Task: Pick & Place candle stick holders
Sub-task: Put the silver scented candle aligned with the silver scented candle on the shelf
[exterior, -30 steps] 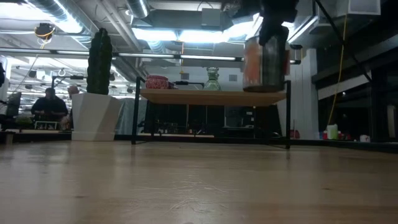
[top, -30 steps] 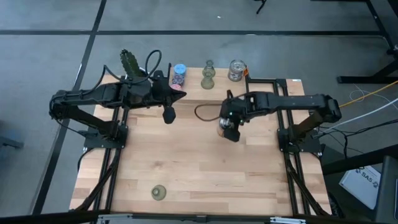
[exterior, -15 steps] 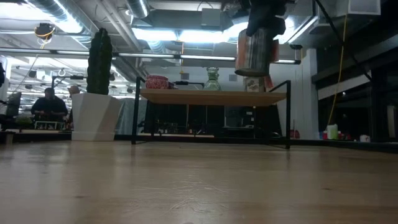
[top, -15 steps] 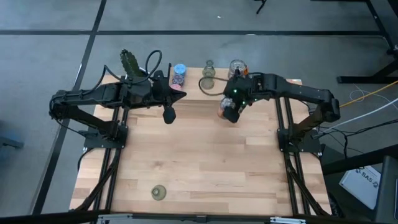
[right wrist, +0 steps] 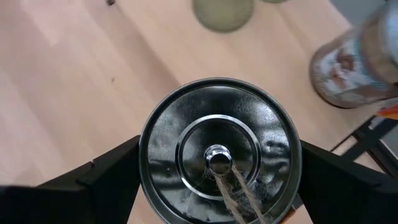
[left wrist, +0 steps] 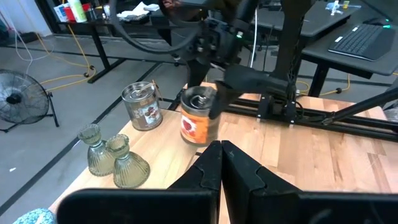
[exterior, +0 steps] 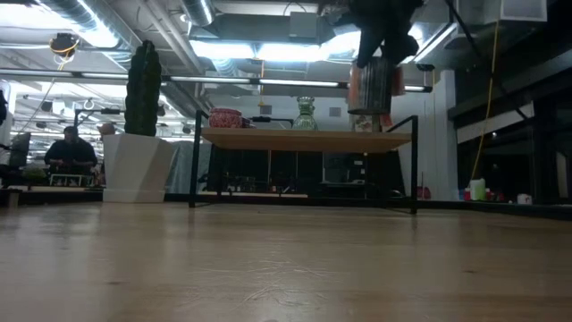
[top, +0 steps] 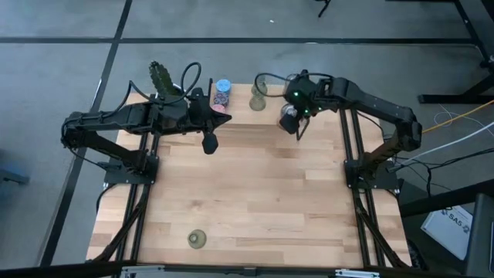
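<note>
My right gripper is shut on a shiny silvery cup with an orange label, above the raised wooden shelf at the table's far edge. A second silvery cup and two olive-green flared holders stand on the shelf on their bases. Round pink and blue holders stand farther left on it. One olive holder stands near the table's front edge. My left gripper is shut and empty over the table's far left part. My right gripper pinches the silvery cup between its two fingers, which press on opposite sides of its wall just under the top rim. The fingers come from above, pointing down. The cup hangs upright, its bottom clear of the shelf.
A white pot with a green cactus stands at the far left by the left arm. The shelf's black frame stands on the table. A wide stretch of bare wood lies between the arms and the front edge.
My right gripper has carried the silvery cup toward the table's far edge, from over the open table to over the shelf beside the olive holders. The cup has stayed upright and clear of the surface.
</note>
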Motion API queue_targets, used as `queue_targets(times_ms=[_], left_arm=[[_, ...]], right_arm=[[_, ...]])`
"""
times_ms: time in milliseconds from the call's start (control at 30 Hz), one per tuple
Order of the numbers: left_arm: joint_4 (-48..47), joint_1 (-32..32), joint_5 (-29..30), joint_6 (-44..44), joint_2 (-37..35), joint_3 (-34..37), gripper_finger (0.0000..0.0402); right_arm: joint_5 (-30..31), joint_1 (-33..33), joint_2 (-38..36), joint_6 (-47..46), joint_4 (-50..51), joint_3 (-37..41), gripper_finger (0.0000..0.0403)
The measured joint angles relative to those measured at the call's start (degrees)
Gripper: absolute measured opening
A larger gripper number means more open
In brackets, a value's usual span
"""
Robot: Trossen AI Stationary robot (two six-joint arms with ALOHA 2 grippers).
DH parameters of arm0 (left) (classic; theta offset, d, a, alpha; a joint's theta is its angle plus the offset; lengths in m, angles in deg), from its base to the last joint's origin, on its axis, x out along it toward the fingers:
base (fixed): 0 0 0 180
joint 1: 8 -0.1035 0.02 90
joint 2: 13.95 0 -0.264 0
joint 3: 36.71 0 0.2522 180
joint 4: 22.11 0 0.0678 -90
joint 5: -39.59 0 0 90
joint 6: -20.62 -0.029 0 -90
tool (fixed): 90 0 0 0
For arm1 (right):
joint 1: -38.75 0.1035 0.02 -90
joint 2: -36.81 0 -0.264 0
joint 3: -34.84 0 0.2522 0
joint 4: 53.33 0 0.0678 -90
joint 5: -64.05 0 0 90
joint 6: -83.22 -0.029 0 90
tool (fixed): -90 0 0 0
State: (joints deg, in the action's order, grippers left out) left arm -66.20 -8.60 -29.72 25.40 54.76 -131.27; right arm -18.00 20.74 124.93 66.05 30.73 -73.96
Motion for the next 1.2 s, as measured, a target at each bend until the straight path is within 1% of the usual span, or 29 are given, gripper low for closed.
queue_targets(times_ms=[367, 567, 900, 1100, 1200], left_arm=[[0.0, 0.0, 0.0, 0.0, 0.0, 0.0, 0.0002], [0.0, 0.0, 0.0, 0.0, 0.0, 0.0, 0.0002], [0.0, 0.0, 0.0, 0.0, 0.0, 0.0, 0.0002], [0.0, 0.0, 0.0, 0.0, 0.0, 0.0, 0.0002], [0.0, 0.0, 0.0, 0.0, 0.0, 0.0, 0.0002]], right_arm=[[0.0, -7.1, 0.0, 0.0, 0.5, 0.0, 0.0360], [0.0, -9.8, 0.0, 0.0, 0.5, 0.0, 0.0360], [-0.4, -10.5, 4.3, 0.1, 0.5, 0.0, 0.0360], [1.0, -10.5, 5.4, -0.1, 0.2, -0.1, 0.0360], [2.6, -10.5, 5.4, -0.9, 0.2, -0.1, 0.0360]])
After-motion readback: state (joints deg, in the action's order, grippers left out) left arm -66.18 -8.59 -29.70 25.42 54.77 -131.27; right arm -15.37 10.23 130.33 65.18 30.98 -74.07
